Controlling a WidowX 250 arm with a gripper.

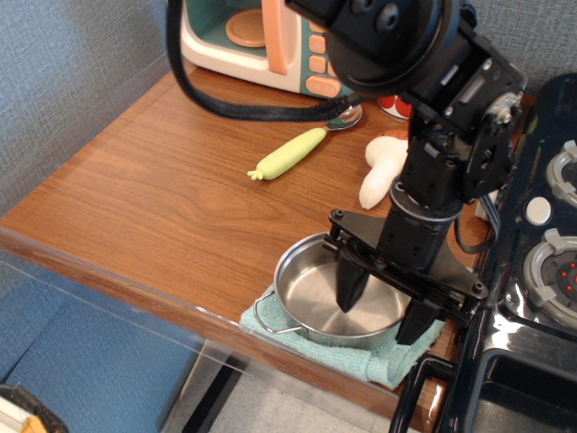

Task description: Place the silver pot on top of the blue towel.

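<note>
gripper (383, 308) over upright silver pot (315, 302)

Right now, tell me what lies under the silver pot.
The blue towel lies under the silver pot, its edges showing in front and right. The towel's middle is covered. The open gripper straddles the pot's right rim.

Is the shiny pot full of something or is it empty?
Empty. The silver pot sits upright on the blue towel, and only bare shiny metal shows inside, apart from one finger of the open gripper reaching in.
</note>
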